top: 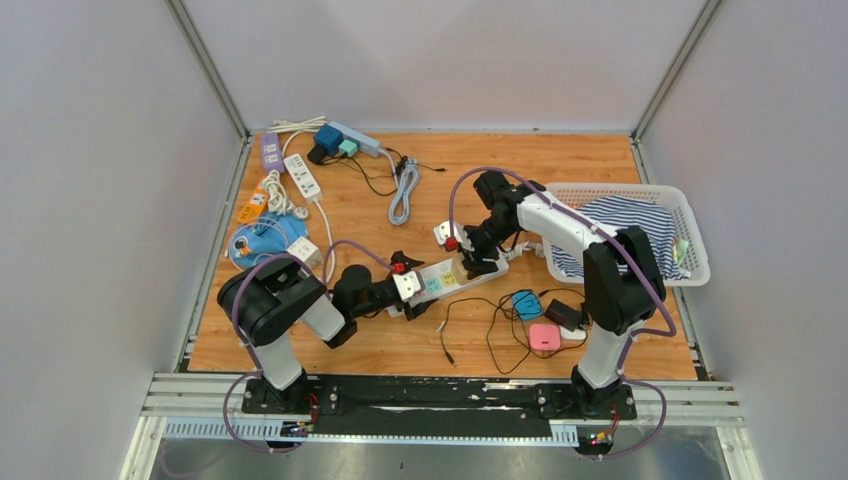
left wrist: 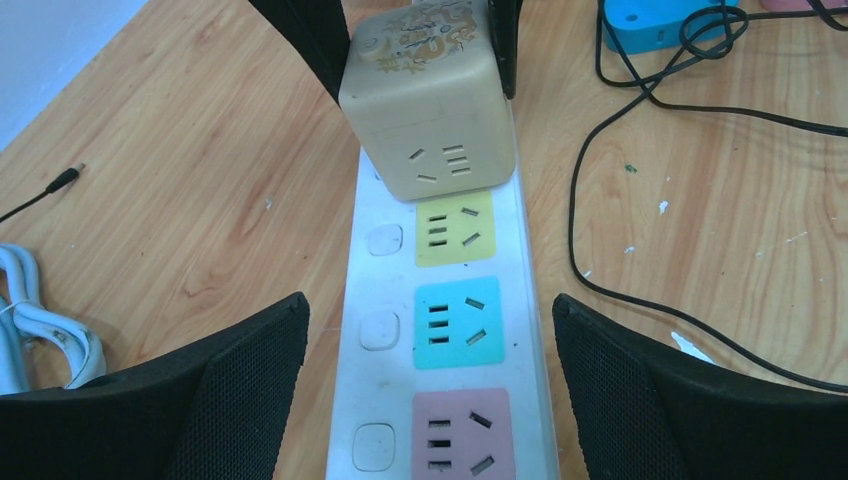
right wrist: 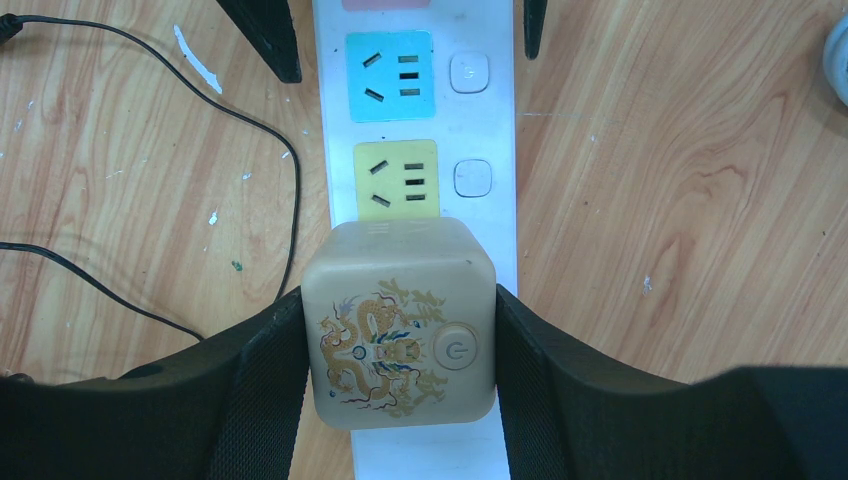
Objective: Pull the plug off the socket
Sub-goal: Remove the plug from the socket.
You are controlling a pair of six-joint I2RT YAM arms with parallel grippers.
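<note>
Saw the beige cube (right wrist: 398,335), printed with a dragon and a power symbol, seated on the white strip (right wrist: 490,130) just beside its yellow socket (right wrist: 397,180). Found the right gripper (right wrist: 398,310) pinching the cube's sides, the left gripper (left wrist: 428,310) spread wide astride the strip.

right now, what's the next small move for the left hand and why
Probably close the left hand on the white power strip. It straddles the strip, open and clear of its sides, while the right hand clamps the beige cube adapter seated in its socket. Pinning the strip should let the cube pull free.
</note>
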